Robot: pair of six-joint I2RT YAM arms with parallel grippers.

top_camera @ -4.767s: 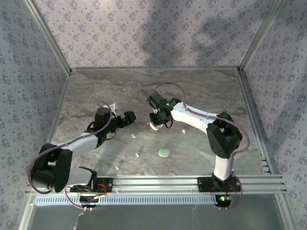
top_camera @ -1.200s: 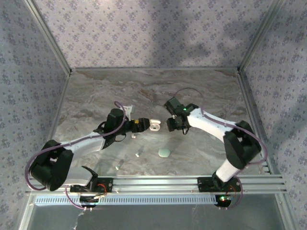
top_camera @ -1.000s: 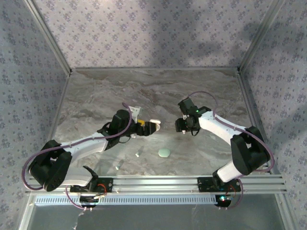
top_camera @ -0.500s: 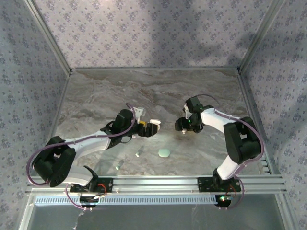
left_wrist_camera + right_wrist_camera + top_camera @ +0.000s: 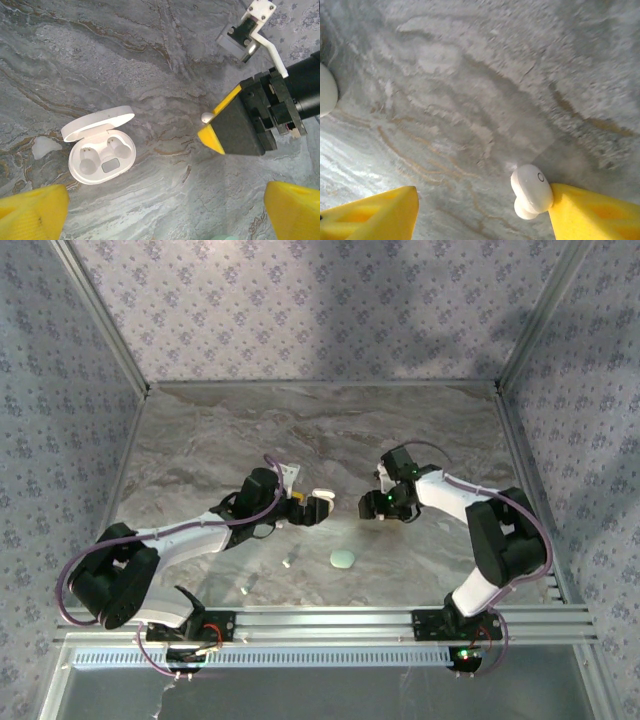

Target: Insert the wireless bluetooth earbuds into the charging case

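Note:
The white charging case [image 5: 102, 150] lies open on the marble table, both sockets empty, lid tipped back. It shows as a white shape [image 5: 321, 497] at the tip of my left gripper [image 5: 310, 510]. My left gripper [image 5: 162, 212] is open, with the case just ahead of its left finger. A white earbud [image 5: 532, 192] lies on the table against the inner face of the right finger [image 5: 592, 215] of my open right gripper [image 5: 480, 215]. In the left wrist view that earbud [image 5: 206, 117] sits at the right gripper's yellow tip [image 5: 212, 140]. My right gripper [image 5: 373, 505] hangs low, right of the case.
A mint oval case [image 5: 342, 559] lies nearer the arm bases. Two more tiny white earbuds [image 5: 287, 563] [image 5: 245, 591] lie left of it. Patterned walls close in the table on three sides, and a metal rail [image 5: 330, 620] runs along the near edge.
The case left my right gripper and now lies open on the table by my left gripper. In the last half second my right gripper moved a little toward the case, low around the earbud.

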